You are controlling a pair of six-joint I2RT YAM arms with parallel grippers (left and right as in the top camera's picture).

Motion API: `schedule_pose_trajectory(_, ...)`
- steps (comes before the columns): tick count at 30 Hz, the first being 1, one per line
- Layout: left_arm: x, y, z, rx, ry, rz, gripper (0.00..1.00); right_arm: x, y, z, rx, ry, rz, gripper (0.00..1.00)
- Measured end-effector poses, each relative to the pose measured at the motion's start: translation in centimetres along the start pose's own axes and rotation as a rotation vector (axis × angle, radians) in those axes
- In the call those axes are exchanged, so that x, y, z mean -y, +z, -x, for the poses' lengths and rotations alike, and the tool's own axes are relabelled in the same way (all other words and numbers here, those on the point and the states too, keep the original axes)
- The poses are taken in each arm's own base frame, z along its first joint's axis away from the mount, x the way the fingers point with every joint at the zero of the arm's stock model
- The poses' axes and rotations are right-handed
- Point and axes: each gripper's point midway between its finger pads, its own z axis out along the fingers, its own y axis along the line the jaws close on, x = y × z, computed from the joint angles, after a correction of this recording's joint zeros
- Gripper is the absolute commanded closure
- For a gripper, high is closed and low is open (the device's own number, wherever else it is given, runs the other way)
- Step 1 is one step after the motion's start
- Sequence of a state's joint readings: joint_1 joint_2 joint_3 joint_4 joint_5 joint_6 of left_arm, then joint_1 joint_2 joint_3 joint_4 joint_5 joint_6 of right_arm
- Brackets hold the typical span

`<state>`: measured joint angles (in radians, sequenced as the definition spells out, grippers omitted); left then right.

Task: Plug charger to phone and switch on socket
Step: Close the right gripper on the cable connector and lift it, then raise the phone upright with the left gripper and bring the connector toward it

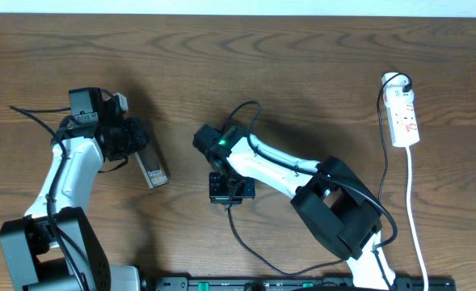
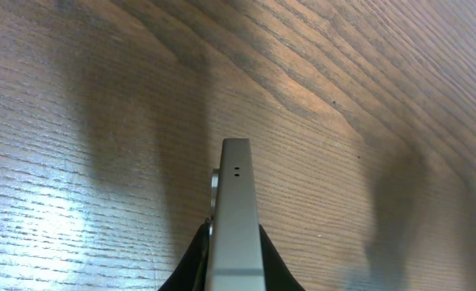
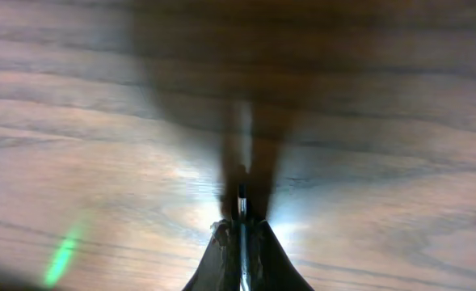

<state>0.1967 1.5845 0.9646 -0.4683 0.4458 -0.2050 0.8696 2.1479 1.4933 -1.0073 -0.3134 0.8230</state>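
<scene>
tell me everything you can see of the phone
The phone is a thin flat rectangle, brown-faced with a pale patch near its lower end, set at a slant in the left half of the overhead view. Its upper end is clamped in the left gripper. Edge-on from the wrist, it shows a silvery, metal-looking rim with two tiny holes, black fingers either side.

phone (image 2: 236, 212) cut off at bottom edge, charger (image 3: 241, 208) tip blurred, tiny

Overhead looks straight down over the whole brown wooden worktop (image 1: 302, 65). The wrist views peer along the left pincer (image 2: 236, 250) and right pincer (image 3: 242, 242), close above that same wood.
</scene>
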Motion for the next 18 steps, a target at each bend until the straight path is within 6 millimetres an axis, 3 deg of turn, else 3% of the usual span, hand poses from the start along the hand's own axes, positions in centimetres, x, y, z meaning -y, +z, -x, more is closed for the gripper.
schedule_pose_trajectory(5, 0.0, 0.0, 0.0, 0.000, 0.000, 0.000, 0.93, -1.0, -0.2, 0.4, -0.005, -0.080, 0.052, 0.99)
schedule_pose_trajectory(9, 0.0, 0.0, 0.0, 0.000, 0.000, 0.000, 0.93, -0.7, -0.9, 1.9, 0.017, -0.121, 0.060, 0.99)
schedule_pose_trajectory(15, 0.0, 0.0, 0.0, 0.001, 0.000, 0.000, 0.93, 1.0, -4.0, 6.1, 0.109, -0.174, 0.096, 0.99)
schedule_pose_trajectory(18, 0.0, 0.0, 0.0, 0.001, 0.004, -0.001, 0.93, 1.0, -7.0, 7.3, 0.183, -0.250, 0.151, 0.99)
